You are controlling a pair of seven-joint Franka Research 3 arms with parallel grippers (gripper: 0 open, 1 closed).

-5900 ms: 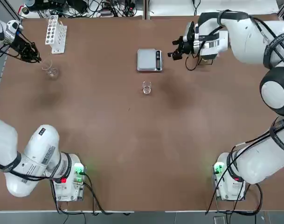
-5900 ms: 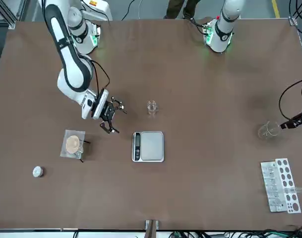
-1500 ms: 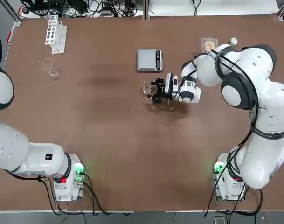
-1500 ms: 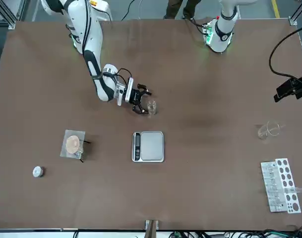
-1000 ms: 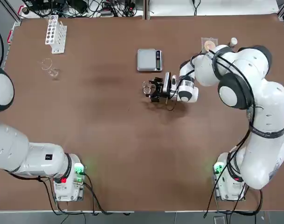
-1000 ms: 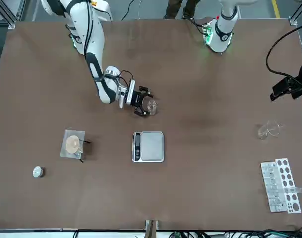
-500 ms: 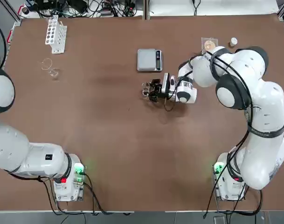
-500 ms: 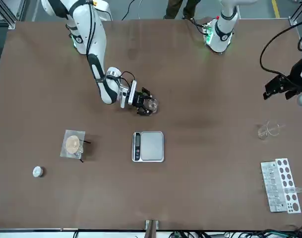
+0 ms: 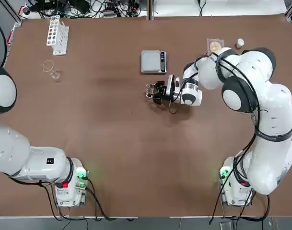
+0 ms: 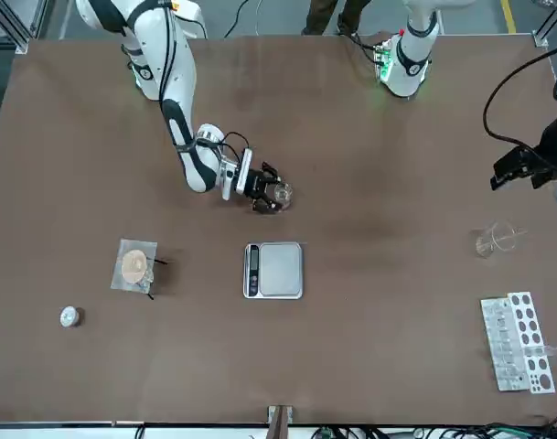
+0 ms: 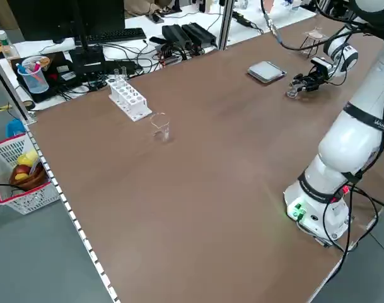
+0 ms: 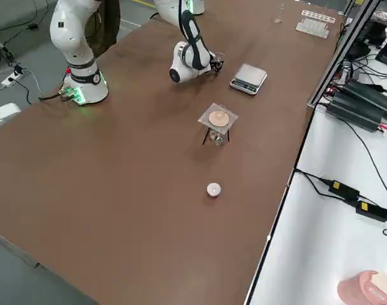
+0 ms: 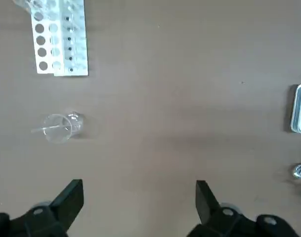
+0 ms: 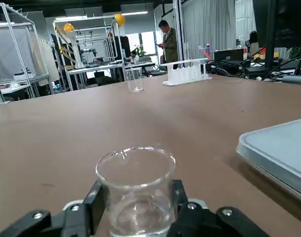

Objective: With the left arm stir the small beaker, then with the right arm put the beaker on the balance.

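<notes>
Small beaker [image 14: 136, 190] sits on table [image 9: 112, 129], near balance [image 9: 153, 61], clamped low between fingers of right gripper [image 9: 152, 92], jaws closed on glass wall.
Likely light, rigid, slick, brittle: gentle squeeze at mid-wall, keep upright, no liquid inside.
Left gripper [image 13: 139, 200] hangs high, jaws wide apart, empty.

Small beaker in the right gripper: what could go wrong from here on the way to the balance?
1. The small beaker is smooth glass pinched low between the right gripper's fingers; it could slip or tilt when lifted.
2. It seems to be empty, but a jerk might still tip it.
3. The balance is small and close by; an off-centre placement might catch the plate's edge.
</notes>
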